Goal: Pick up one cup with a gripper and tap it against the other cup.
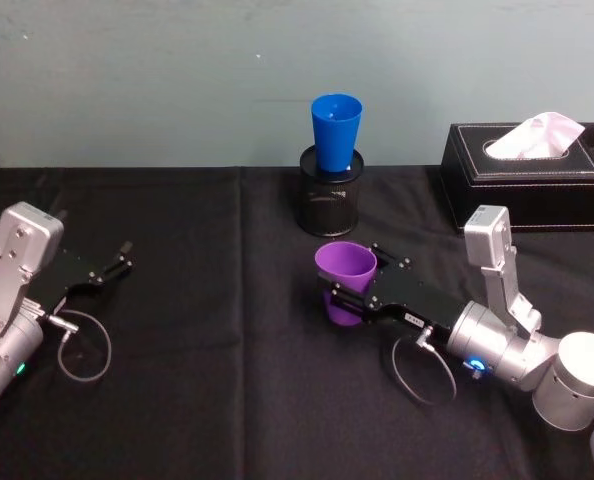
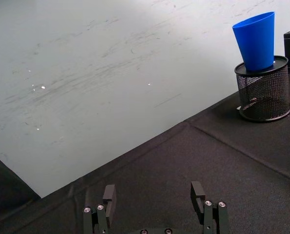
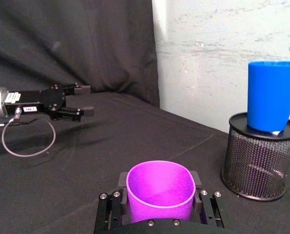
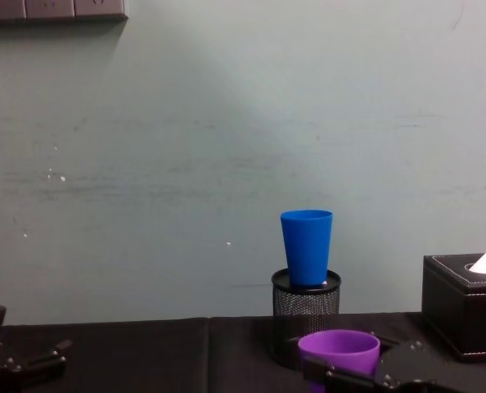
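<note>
A matte black cloth (image 1: pixel 227 400) covers the table below a scuffed pale wall (image 1: pixel 127 80). Reaching in low from the right, the right gripper (image 1: pixel 351 282) clamps the smooth, tapered purple cup (image 1: pixel 344 268) upright at mid-table. Behind it, across open cloth, the blue cup (image 1: pixel 336 130) stands on an upturned wire-mesh pen holder (image 1: pixel 331 205). The left gripper (image 1: pixel 127 256) rests far left, jaws parted around nothing.

The right hand (image 1: pixel 353 286) is black, its wrist (image 1: pixel 489 350) silver-grey.
</note>
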